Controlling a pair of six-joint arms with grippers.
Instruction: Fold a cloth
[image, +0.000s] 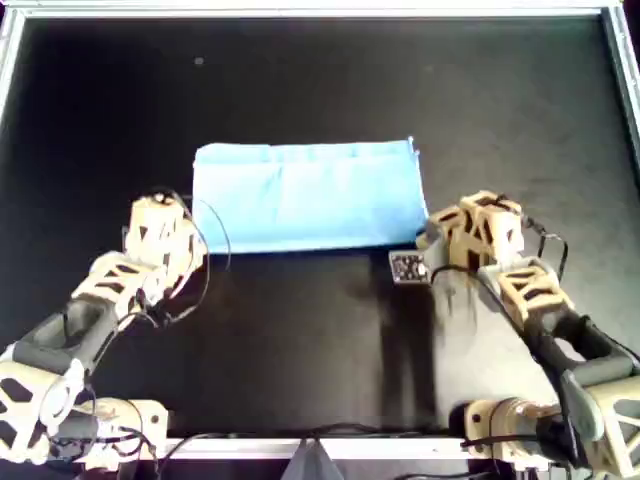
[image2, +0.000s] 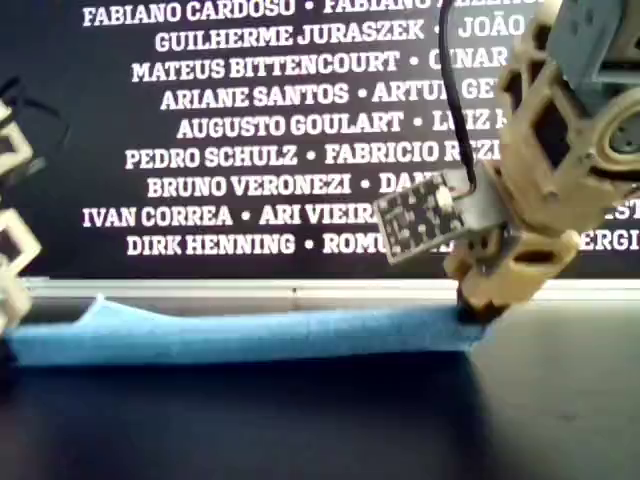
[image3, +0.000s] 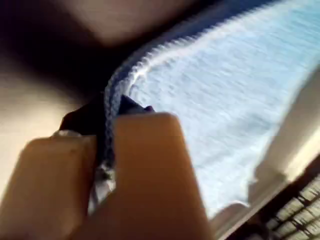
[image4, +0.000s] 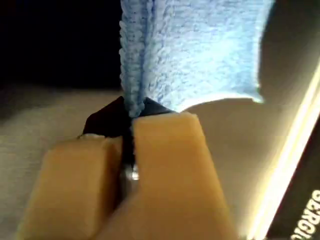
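Observation:
The light-blue cloth (image: 310, 195) lies as a wide flat rectangle in the middle of the black table, and the exterior view shows it as a low blue strip (image2: 250, 330). My left gripper (image: 192, 232) is at its near corner on the overhead view's left. The left wrist view shows that gripper (image3: 105, 160) shut on the cloth's (image3: 225, 100) edge. My right gripper (image: 425, 238) is at the near corner on the overhead view's right, low on the table (image2: 472, 305). In the right wrist view it (image4: 130, 150) pinches the cloth's (image4: 195, 50) doubled edge.
A metal rail (image: 300, 10) frames the black table (image: 300, 340). A speckled marker tag (image: 407, 267) sticks out from the right arm's wrist. In the exterior view a dark wall poster with white names (image2: 250, 130) stands behind the table.

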